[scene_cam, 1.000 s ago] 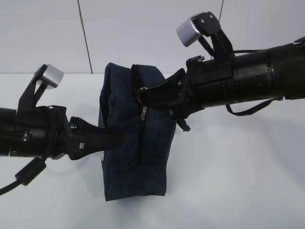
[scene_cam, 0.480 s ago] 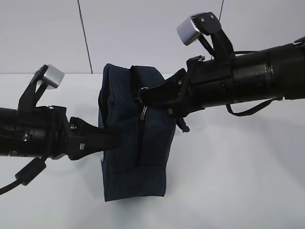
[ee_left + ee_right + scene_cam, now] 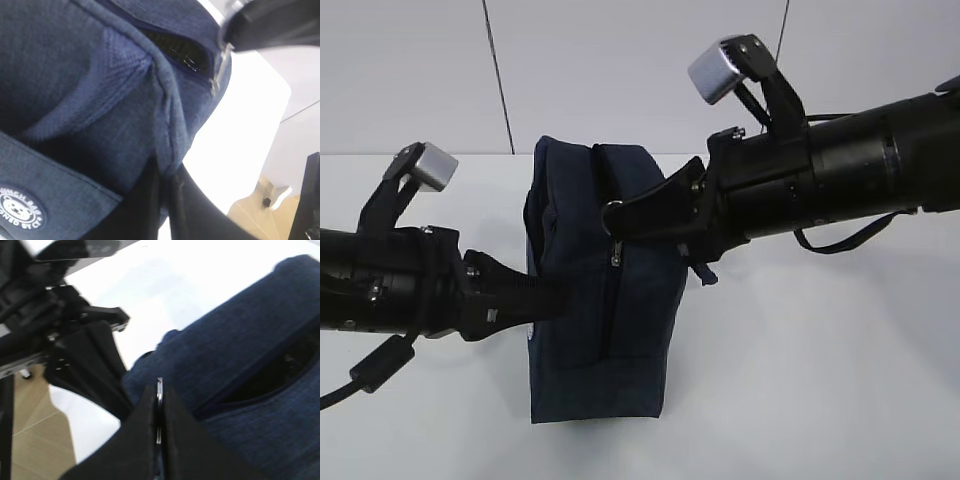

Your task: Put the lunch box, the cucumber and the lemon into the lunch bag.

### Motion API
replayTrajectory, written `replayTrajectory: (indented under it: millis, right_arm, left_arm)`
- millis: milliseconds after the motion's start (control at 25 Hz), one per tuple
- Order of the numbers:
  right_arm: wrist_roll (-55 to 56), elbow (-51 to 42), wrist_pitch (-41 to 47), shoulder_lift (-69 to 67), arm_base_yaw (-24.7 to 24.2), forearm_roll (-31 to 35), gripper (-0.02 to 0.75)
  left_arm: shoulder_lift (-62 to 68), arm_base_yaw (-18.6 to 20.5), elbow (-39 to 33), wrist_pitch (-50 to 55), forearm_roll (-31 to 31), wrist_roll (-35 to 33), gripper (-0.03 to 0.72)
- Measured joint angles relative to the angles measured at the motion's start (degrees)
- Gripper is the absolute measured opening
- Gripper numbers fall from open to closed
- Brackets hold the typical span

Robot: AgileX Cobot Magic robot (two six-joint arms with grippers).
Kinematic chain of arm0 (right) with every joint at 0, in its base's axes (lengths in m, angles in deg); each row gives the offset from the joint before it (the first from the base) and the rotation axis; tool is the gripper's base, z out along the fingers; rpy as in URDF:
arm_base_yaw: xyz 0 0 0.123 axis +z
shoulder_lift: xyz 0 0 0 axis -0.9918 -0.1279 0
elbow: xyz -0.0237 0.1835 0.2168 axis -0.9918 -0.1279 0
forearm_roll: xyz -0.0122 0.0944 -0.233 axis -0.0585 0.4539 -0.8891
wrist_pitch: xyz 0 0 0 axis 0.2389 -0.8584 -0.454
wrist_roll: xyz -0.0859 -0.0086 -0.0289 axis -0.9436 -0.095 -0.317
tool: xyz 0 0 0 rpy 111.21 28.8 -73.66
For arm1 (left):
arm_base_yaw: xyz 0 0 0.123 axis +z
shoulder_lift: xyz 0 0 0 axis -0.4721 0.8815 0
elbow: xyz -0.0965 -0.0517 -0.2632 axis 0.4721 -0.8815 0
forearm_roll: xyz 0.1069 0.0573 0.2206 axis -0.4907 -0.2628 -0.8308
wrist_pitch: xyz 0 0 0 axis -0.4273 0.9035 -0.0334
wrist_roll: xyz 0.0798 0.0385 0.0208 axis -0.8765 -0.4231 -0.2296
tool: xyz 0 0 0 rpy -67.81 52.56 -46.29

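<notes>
The dark navy lunch bag (image 3: 590, 330) stands upright on the white table, its zipper side facing me. My left gripper (image 3: 560, 292) is shut on a fold of the bag's side fabric; the left wrist view shows its fingertips (image 3: 167, 172) pinching the seam. My right gripper (image 3: 617, 212) is shut on the metal ring pull (image 3: 159, 405) of the zipper, high on the bag. The zipper gapes open above the pull (image 3: 216, 80). The lunch box, cucumber and lemon are out of view.
The white table (image 3: 820, 380) spreads around the bag, with a pale wall behind. Its edge and a tan floor (image 3: 35, 415) show in the wrist views. A dark strap (image 3: 840, 230) hangs under the right arm.
The right gripper has drawn the ring pull a little lower along the zipper. The bag and the left gripper have shifted slightly left and down.
</notes>
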Motion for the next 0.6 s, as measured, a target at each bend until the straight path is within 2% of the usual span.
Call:
replayTrajectory:
  millis: [200,600]
  right_arm:
    - [0.63,0.12,0.57,0.0,0.0,-0.98,0.008]
    - [0.63,1.12,-6.67,-0.23,0.0,1.15,0.008]
  left_arm:
    - [0.0,0.0,0.0,-0.26,-0.11,0.0,-0.004]
    - [0.53,0.0,0.12,-1.35,-1.17,0.0,-0.005]
